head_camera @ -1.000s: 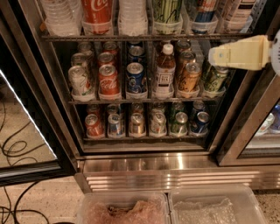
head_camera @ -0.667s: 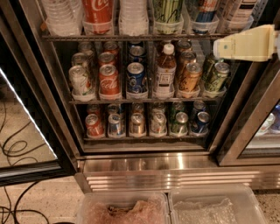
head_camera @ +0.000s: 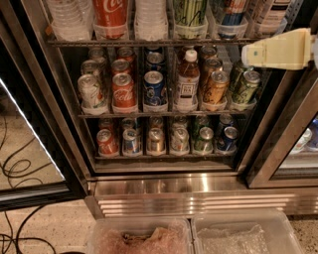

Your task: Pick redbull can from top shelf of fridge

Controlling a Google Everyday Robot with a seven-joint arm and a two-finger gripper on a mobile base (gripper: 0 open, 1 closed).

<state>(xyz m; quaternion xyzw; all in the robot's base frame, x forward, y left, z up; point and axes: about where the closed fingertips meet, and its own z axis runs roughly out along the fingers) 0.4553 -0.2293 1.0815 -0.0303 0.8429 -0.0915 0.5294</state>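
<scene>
1. End effector (head_camera: pixel 251 52): a cream-coloured body entering from the right edge of the view, level with the front rail of the top shelf (head_camera: pixel 149 43) and in front of the right side of the fridge (head_camera: pixel 174 188). Its tip points left. Whether it is open wide or narrow cannot be told. It holds nothing that can be seen.

2. Redbull can (head_camera: pixel 232 11): standing upright on the top shelf, fifth item from the left, in a clear plastic cup (head_camera: pixel 229 31). It lies up and to the left of the end effector tip, near it but apart; no contact is seen.

3. Appearance of the redbull can: slim, with blue and silver panels and red-orange markings. Only its lower part shows; the upper part is cut off by the top edge of the view.

4. Neighbours on the top shelf: a green-striped tall can (head_camera: pixel 190 12) just beside it on the left, a Coca-Cola can (head_camera: pixel 110 12) further left, and a pale container (head_camera: pixel 271 12) on its right, above the end effector.
</scene>
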